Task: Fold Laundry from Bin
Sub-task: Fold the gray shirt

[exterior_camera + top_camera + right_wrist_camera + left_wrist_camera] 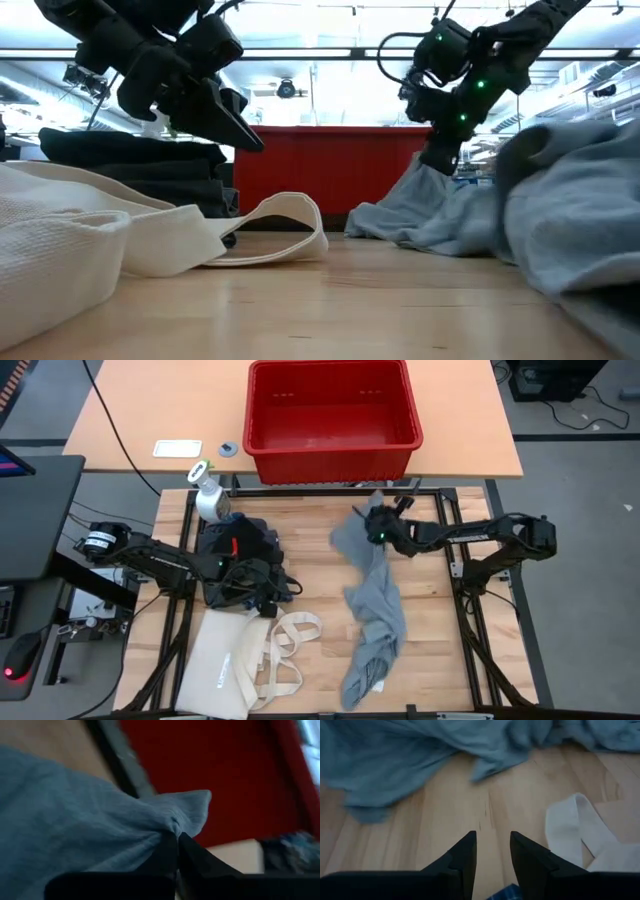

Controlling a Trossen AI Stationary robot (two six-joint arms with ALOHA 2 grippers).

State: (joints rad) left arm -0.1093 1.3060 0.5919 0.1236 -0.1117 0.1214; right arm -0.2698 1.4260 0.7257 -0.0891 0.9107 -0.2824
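A light grey garment [375, 610] lies in a long strip across the wooden table, and its far end is drawn up toward my right gripper [372, 528], which is shut on it just in front of the red bin [330, 410]. The bin stands on the far tabletop. My left gripper [492, 837] hovers open over bare wood, nothing between its fingers, next to a pile of dark laundry [240, 560] at the table's left. A scrap of blue plaid [502, 892] shows below its fingers. My right gripper pinches a bunched bit of the grey garment's far edge [170, 822] between its two fingers; a small flap of cloth sticks out past the tips. The fingers come from the table's right, slanting down. Below them the cloth [420, 200] rises off the table like a tent; the remainder lies on the wood.
A cream tote bag [250, 660] with long looped handles lies at the near left, one handle [575, 825] close to my left gripper. A white spray bottle [208, 495] stands at the far left. Bare wood [315, 575] shows between the dark pile and the grey garment.
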